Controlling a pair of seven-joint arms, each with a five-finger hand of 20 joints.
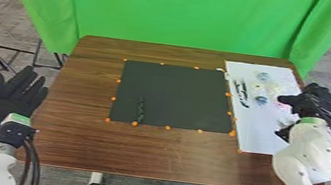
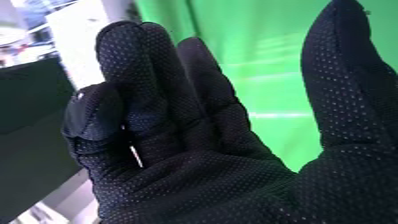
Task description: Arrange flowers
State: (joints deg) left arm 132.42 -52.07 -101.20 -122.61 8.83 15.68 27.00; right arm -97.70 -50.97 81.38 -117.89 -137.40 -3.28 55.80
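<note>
Both hands open, small decorations on white sheet

Head view: brown wooden table (image 1: 71,140), green curtain (image 1: 188,17) at 12 o'clock behind it. Dark mat (image 1: 175,91) mid-table, orange markers (image 1: 168,127) around its edge. White sheet (image 1: 260,139) at the mat's 3 o'clock.

Task's things: small pale bits (image 1: 274,88) with touches of yellow and pink lie on the sheet, toward its 1 o'clock; too small to tell if these are the flowers. Round blue-grey pieces (image 1: 261,99) on the sheet too, spaced apart, one toward its 12 o'clock, one nearer its middle. Dark elongated pieces (image 1: 242,94) toward the sheet's 10 o'clock. Thin dark item (image 1: 140,110) on the mat, toward its 7 o'clock, lying lengthwise; kind unclear.

Right hand (image 1: 315,102) at the sheet's 3 o'clock edge, overlapping it; can't tell if it touches. Left hand (image 1: 14,94) off the table's 9 o'clock side, open, fingers straight and slightly spread, pointing to about 1 o'clock.

Right wrist view: right hand (image 2: 195,175) open, fingers extended or loosely bent, thumb (image 2: 342,85) well apart from them. Green curtain behind, dark surface (image 2: 27,150) beside the fingers on the side away from the thumb. Small coloured clutter farther off, too blurred to name.
</note>
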